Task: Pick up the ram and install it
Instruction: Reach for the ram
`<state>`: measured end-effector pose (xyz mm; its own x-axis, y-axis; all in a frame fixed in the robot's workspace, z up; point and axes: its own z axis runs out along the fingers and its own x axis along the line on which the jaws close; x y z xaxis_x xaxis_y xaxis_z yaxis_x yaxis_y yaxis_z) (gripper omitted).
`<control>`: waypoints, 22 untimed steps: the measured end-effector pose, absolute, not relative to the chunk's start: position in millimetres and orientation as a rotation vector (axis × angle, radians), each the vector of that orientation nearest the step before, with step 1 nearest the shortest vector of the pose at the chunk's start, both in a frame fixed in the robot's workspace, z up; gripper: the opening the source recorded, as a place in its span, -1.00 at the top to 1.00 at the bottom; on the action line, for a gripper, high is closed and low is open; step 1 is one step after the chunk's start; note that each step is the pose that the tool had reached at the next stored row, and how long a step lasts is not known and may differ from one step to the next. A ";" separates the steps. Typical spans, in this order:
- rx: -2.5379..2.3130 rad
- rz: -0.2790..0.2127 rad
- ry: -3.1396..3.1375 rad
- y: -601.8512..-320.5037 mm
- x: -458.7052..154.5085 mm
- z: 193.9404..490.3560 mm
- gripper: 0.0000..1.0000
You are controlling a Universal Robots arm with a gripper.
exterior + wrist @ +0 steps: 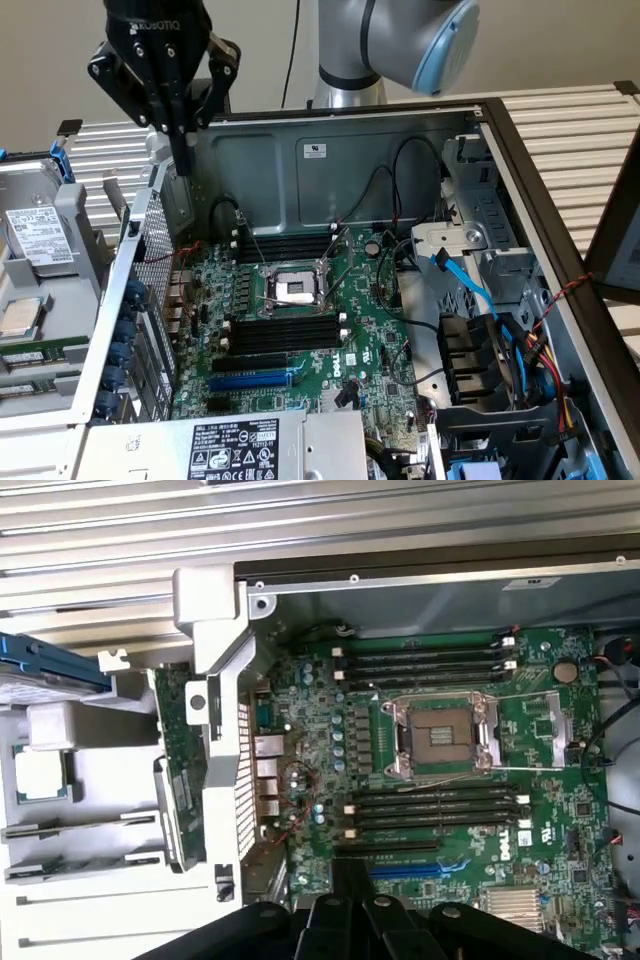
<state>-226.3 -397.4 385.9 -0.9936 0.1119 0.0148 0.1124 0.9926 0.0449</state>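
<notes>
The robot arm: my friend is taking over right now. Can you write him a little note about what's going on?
Gripper: shut and holding nothing, up over the corner of the computer case on the exterior view's left.
Memory sticks: two green ones sit in the white tray outside the case.
Black slots on the board: all look empty.
Done: nothing yet.
Left: no stick is picked up, and none is in a slot.
</notes>
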 end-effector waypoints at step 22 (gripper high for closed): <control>-0.175 -0.070 -3.105 -395.3 -326.5 370.9 0.80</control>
<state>-326.5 -395.3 370.9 -0.9932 0.1119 0.0332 0.1132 0.9926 0.0429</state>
